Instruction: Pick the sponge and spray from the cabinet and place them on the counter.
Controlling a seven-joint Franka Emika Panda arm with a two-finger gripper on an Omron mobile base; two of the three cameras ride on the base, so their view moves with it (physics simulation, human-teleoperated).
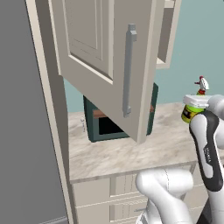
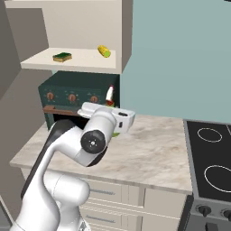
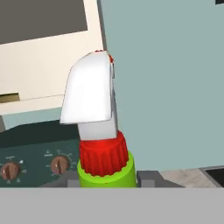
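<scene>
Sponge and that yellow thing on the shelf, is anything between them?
No, bare shelf between the sponge and the yellow thing, right base view.

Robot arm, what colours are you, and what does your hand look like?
The arm is made of smooth, rounded white tubes, with dark grey bands along the links and a round dark cap at one joint. No cables show. The hand is a flat white block, and its two small dark grey fingertips are square-edged.
</scene>
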